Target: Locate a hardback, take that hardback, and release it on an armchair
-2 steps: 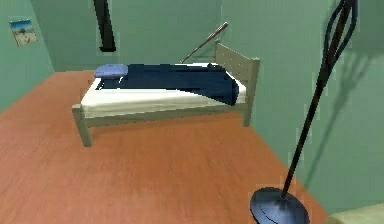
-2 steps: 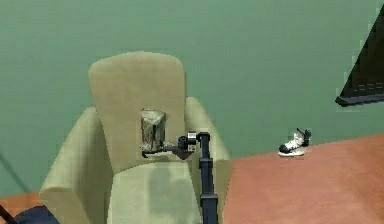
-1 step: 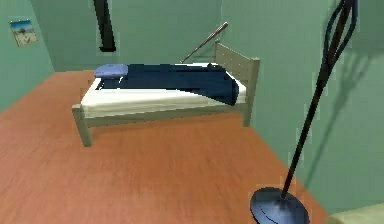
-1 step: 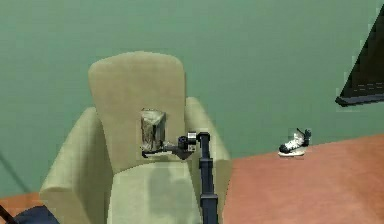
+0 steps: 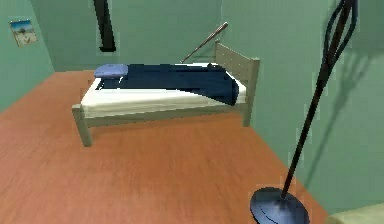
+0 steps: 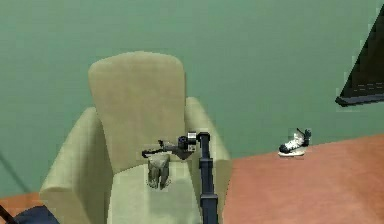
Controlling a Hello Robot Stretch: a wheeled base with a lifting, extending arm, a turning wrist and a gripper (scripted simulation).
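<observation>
Small grey-brown object [image 6: 158,173], shape too blurred to name as a hardback, sits at the middle of the armchair [image 6: 135,90] seat, directly below the claw [image 6: 152,152]. Cannot tell whether it rests on the cushion or hangs from the fingers, so cannot tell if the claw holds anything. Dark arm [image 6: 206,185] rises over the seat's front. Armchair beige, high-backed, against a green wall. Black-and-white skate [image 6: 295,143] on the red-brown floor [image 6: 300,190] well to its right. Ahead: a bed [image 5: 165,100] with a dark blue blanket [image 5: 185,80] and a blue pillow [image 5: 109,71]; a floor lamp [image 5: 277,208] near the forward view's right.
</observation>
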